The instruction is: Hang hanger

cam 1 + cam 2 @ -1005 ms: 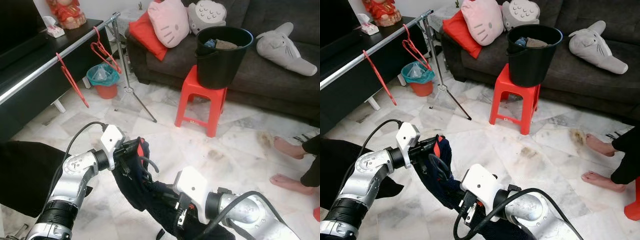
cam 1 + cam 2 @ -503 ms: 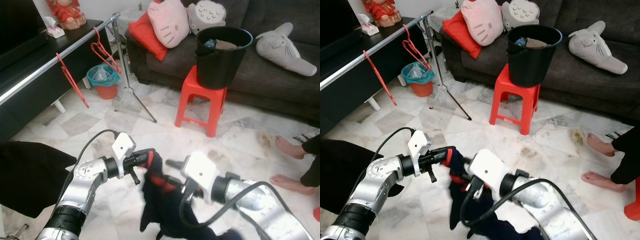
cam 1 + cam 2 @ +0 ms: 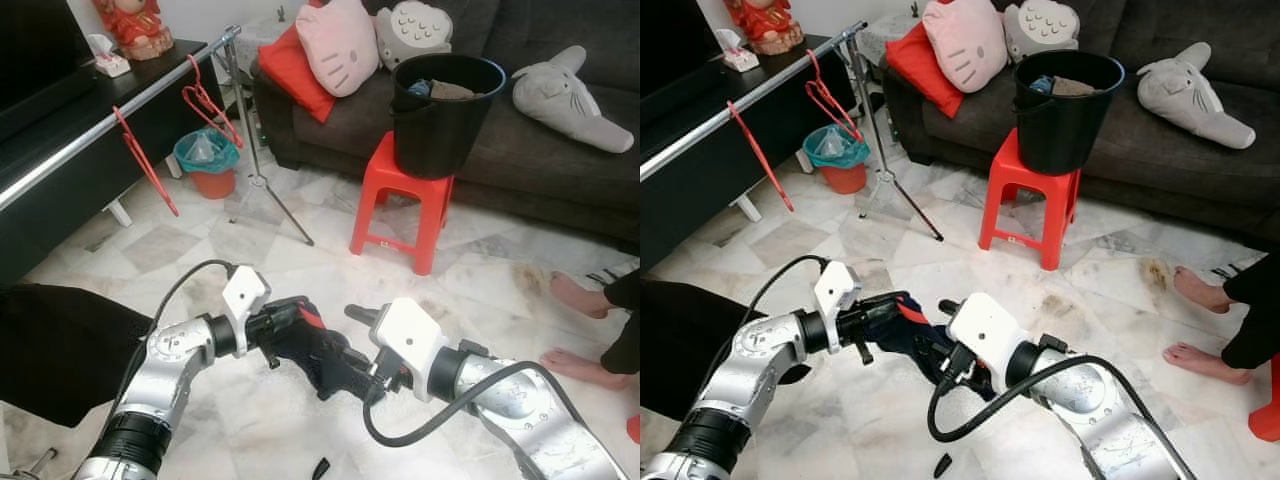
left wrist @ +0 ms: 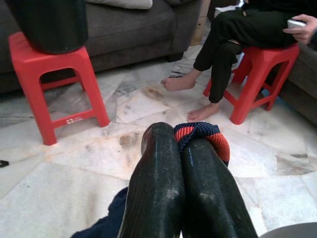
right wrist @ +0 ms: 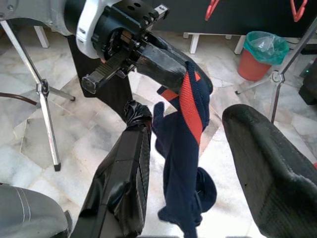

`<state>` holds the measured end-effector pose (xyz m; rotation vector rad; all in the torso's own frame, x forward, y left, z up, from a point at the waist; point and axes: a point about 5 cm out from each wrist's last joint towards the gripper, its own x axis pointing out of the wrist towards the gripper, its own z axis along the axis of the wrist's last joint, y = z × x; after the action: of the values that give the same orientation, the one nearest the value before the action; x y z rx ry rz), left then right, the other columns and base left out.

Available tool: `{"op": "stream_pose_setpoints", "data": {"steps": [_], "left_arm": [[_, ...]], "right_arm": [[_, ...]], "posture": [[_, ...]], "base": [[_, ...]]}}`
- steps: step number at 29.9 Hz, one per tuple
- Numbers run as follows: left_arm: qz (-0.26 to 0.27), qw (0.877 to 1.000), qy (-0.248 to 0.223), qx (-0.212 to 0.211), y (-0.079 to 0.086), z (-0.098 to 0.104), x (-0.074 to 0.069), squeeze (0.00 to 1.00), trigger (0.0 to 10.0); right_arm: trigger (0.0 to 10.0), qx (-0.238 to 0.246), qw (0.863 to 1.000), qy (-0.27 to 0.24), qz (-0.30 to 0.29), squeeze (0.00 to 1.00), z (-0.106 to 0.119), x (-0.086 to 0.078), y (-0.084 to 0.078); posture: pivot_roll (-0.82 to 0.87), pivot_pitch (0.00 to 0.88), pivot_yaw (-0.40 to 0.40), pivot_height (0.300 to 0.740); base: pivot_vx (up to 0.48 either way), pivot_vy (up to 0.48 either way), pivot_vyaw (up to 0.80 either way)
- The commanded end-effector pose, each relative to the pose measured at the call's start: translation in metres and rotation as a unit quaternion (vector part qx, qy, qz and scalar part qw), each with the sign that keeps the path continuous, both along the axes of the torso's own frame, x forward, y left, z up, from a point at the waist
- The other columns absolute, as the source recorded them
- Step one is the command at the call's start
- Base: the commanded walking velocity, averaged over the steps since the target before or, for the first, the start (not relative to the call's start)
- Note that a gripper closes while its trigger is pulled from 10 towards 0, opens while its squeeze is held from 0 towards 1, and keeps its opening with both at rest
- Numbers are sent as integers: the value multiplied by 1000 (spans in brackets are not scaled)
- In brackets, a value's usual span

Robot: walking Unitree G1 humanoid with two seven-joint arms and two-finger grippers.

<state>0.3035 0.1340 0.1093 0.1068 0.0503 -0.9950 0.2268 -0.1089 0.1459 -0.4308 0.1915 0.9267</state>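
Pinching navy garment (image 5: 181,144), left pincer (image 4: 181,148), right pincer (image 5: 198,163) spread.

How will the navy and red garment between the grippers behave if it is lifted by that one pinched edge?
Probably floppy: the garment hangs in loose folds below the left gripper, whose jaws are shut on its edge. Likely light, since that one pinch carries it. It may swing or slip, as the right gripper stands open around it, not gripping.
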Motion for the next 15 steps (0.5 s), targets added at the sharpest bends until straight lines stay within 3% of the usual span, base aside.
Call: {"op": "stream_pose_setpoints", "data": {"steps": [1,15], "left_arm": [[8,1000,-22,1,2,5,1,0,10000],[32,999,-31,-3,1,5,4,0,10000]], "right_arm": [[10000,4,1000,4,2,0,-2,-1,0],[10000,15,1000,3,-3,0,-2,-1,-1]], "posture": [[-71,38,75,740],[-71,36,78,740]], "base": [[0,0,0],[0,0,0]]}}
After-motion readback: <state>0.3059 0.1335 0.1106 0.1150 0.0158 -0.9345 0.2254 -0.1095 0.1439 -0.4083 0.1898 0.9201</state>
